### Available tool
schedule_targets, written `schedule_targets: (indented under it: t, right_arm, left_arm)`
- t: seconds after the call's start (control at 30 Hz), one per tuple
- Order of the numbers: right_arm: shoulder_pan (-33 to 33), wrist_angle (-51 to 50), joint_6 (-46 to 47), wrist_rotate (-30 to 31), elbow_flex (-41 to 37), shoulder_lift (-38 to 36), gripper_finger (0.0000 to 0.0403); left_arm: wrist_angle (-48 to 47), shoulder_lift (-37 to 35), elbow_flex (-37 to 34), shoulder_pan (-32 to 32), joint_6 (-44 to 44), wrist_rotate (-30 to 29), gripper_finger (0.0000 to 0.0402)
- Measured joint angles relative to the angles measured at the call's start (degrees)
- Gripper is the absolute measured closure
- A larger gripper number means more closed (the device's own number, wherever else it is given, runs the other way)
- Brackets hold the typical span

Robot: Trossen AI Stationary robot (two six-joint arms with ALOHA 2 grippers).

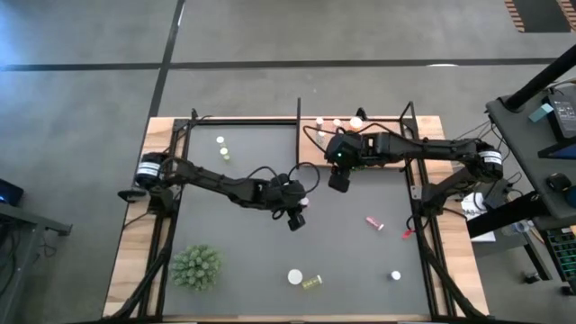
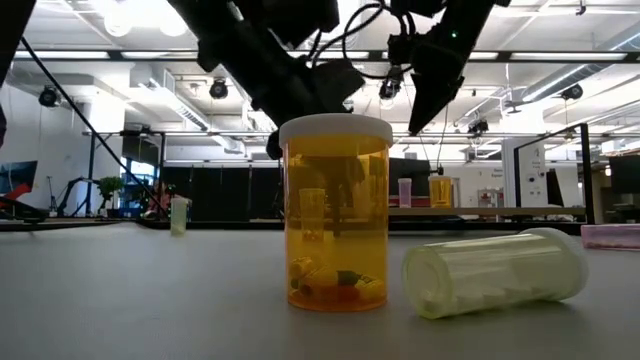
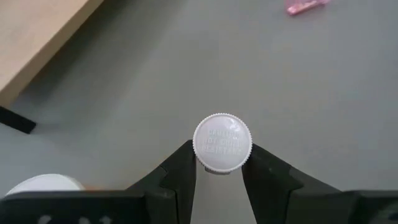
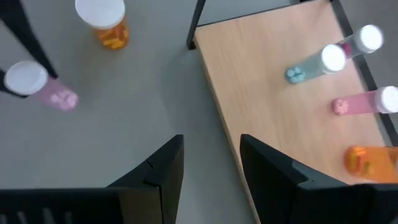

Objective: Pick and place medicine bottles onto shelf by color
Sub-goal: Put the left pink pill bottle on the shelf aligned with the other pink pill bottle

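We read the left gripper (image 3: pixel 217 171) as pinching a small pink-bodied medicine bottle with a white round cap (image 3: pixel 222 142); in the left wrist view both dark fingers (image 3: pixel 180 171) press just below the cap. In the right wrist view the same bottle shows a pale pink body and hangs tilted, its long axis slanting and its cap pointing up-left in the image. In the high view this gripper (image 1: pixel 297 219) hangs over the dark grey mat (image 1: pixel 360 261) near its centre, at about 7 o'clock from the flat light-brown wooden shelf with thin black posts (image 1: pixel 310 153).

The right gripper (image 4: pixel 211 165) is over the mat just beside the shelf's near edge; its fingers are spread and nothing lies between them.

Risks from here, in our judgement:
- The grip sits high, close to the cap. The bottle could pivot or slip during transfer.
- The right arm lies between the held bottle and the shelf. A direct path risks arm contact.
- Several bottles already lie or stand on the shelf, among them a pink one (image 4: pixel 364 102). A low approach could knock them.
- Placing away from that pink one would break the colour grouping.

Elsewhere on the mat, an orange bottle (image 2: pixel 336 215) stands upright at 6 o'clock. Beside it a yellow-green bottle (image 2: pixel 495 272) lies on its side, long axis horizontal
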Motion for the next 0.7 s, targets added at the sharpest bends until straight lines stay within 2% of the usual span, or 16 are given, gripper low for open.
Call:
schedule_targets:
  t: [0.37, 0.7]
  right_arm:
    - [0.58, 7.53, 0.90, -0.03, -5.12, 0.00, 0.0255]
    - [0.58, 9.52, 0.87, -0.05, -7.09, 0.00, 0.0255]
  left_arm:
    - [-0.05, 2.15, -0.09, 0.91, -0.32, 0.36, 0.0299]
    - [0.05, 3.14, 0.02, 1.07, -1.32, 1.69, 0.0299]
